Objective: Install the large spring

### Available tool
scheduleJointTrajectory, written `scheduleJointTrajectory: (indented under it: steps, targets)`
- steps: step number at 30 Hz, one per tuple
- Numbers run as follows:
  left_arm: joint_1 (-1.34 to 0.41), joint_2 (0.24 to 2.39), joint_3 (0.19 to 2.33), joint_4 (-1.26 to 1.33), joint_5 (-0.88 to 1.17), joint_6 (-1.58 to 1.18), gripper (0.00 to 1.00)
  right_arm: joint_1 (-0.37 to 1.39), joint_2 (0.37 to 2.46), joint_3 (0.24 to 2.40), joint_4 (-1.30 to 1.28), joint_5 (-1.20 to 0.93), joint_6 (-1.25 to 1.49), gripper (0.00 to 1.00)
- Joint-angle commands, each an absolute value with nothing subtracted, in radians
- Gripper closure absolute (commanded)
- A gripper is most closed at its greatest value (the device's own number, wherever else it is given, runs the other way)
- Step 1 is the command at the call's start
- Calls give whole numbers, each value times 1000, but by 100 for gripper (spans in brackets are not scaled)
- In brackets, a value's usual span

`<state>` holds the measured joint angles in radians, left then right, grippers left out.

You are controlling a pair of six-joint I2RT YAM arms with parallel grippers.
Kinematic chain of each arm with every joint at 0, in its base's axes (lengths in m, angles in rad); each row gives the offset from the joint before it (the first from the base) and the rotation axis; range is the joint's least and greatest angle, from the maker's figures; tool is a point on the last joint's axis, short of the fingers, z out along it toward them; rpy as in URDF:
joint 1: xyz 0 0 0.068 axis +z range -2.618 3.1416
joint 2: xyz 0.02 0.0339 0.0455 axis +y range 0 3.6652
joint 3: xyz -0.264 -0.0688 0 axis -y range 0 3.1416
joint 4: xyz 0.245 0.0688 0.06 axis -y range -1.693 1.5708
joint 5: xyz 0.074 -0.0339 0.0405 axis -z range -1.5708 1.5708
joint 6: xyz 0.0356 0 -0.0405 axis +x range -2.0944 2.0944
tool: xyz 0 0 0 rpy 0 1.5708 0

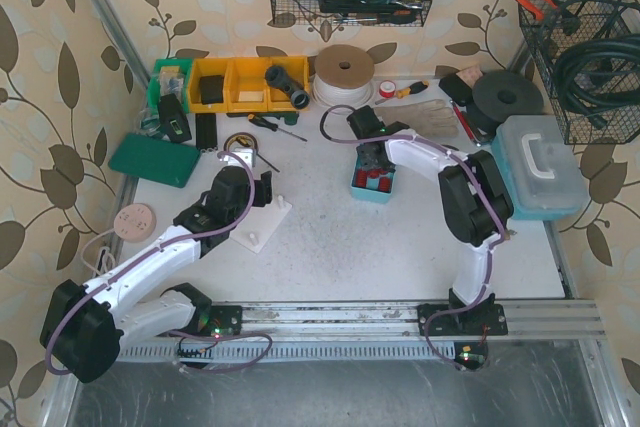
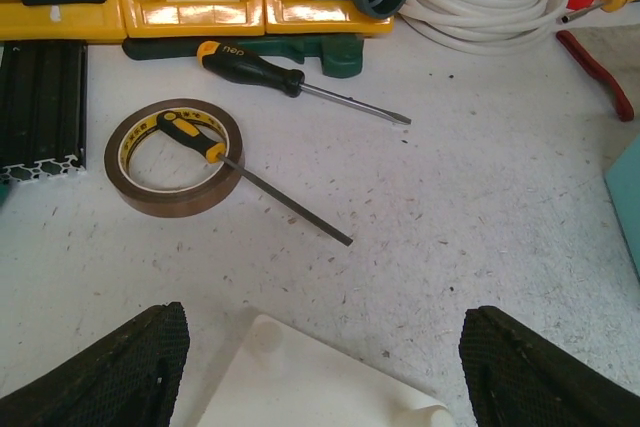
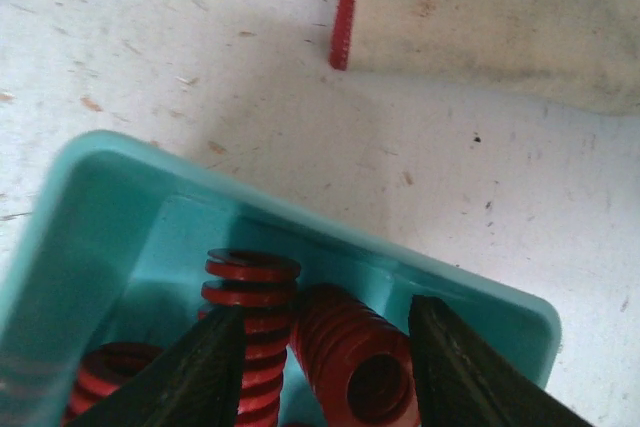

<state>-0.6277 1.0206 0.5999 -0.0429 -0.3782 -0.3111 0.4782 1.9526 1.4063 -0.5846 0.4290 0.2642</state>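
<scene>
Several red springs lie in a small teal bin (image 1: 357, 191) at mid-table. In the right wrist view a large red spring (image 3: 355, 352) lies on its side in the bin (image 3: 100, 177), next to another red spring (image 3: 248, 297) that also lies on its side. My right gripper (image 3: 325, 387) is open, lowered into the bin, and its fingers (image 3: 460, 377) straddle the large spring without closing on it. A white base plate (image 1: 262, 225) with pegs (image 2: 268, 332) lies left of centre. My left gripper (image 2: 320, 377) hovers open and empty over the plate (image 2: 310, 387).
A brown tape roll (image 2: 175, 155) with a screwdriver across it and a second screwdriver (image 2: 250, 65) lie beyond the plate. Yellow bins (image 1: 235, 82) and a white hose coil (image 1: 344, 72) stand at the back. A glove (image 3: 500, 17) lies behind the bin. A teal toolbox (image 1: 540, 162) sits at the right.
</scene>
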Motion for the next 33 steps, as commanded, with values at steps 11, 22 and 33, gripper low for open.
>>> scheduleJointTrajectory:
  steps: [11, 22, 33]
  targets:
    - [-622, 993, 595, -35, -394, -299, 23, 489, 1934, 1444, -656, 480, 266, 53]
    - [-622, 980, 592, -37, -390, -298, 23, 493, 1973, 1461, -718, 428, 415, 51]
    - [-624, 969, 589, -37, -390, -300, 23, 492, 2042, 1512, -733, 429, 560, 47]
